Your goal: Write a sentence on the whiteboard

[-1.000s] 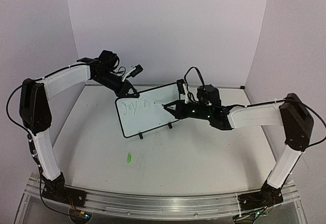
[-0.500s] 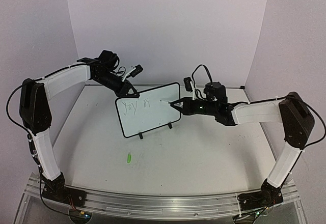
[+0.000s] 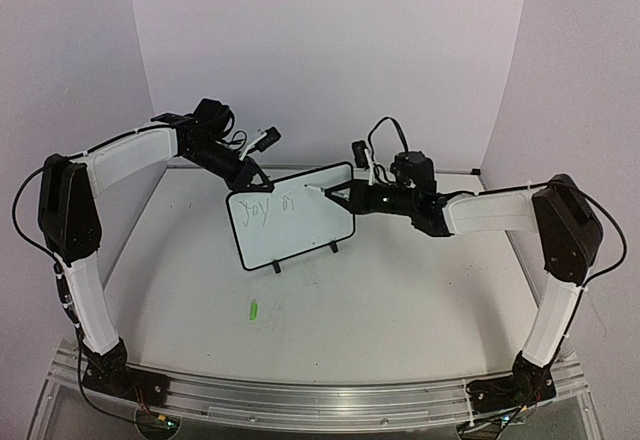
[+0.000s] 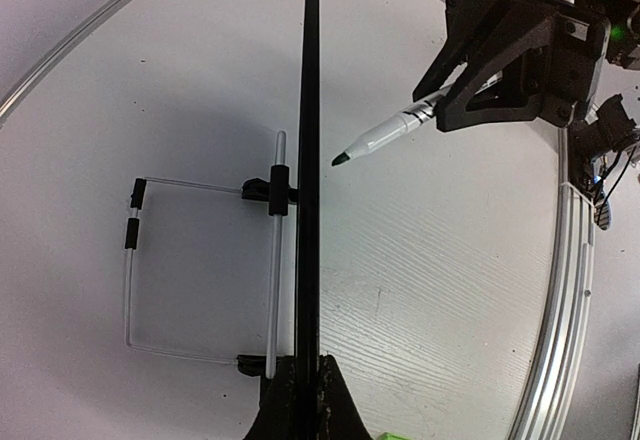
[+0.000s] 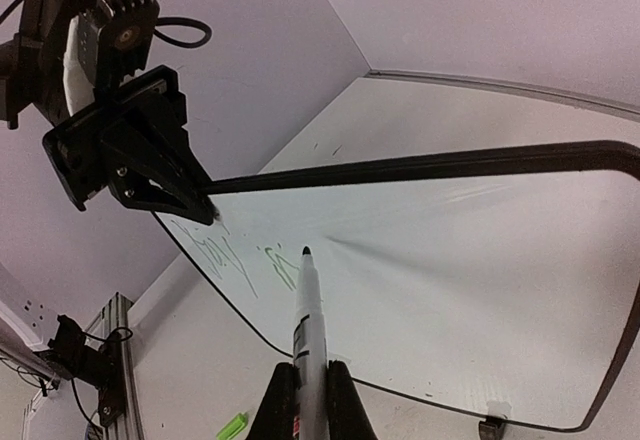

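Here the left gripper is pinched on the top edge of the whiteboard, which stands on its feet mid-table. The right gripper is clamped on a marker, whose tip sits just right of the green sentence, apparently just off the face, though contact cannot be settled from these views. Step in hand: writing, with only a short scrawl down at upper left; next, the tip must press lightly and stroke rightward without tipping the board.
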Available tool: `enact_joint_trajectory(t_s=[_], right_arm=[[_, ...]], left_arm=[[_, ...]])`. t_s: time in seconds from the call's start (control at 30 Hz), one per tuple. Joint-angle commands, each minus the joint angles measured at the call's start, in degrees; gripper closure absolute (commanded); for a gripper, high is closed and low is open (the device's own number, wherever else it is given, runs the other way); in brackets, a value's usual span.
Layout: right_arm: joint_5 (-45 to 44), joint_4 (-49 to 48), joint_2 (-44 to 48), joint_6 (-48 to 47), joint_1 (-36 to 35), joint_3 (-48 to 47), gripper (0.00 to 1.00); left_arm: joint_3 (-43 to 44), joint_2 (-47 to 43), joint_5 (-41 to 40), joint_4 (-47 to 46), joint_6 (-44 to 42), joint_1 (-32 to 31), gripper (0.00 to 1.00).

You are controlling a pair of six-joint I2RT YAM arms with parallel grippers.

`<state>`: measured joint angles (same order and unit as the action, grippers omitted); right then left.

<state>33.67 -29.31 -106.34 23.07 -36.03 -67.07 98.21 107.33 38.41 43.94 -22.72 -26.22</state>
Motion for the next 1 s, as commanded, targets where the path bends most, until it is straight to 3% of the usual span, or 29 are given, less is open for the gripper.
enact_joint_trajectory(t_s=[0.0,0.97], right_arm=[[-0.35,-2.21,-1.76,0.43,-0.01,-3.08,1.0],[-2.03,-3.15,-5.2,1.95,0.26,1.9,1.0]], left_arm=[[-0.06,0.15,0.79,1.37,-1.27,-0.65,1.0],[0.34,0.57,1.0,1.39,-1.26,-0.63,1.0]])
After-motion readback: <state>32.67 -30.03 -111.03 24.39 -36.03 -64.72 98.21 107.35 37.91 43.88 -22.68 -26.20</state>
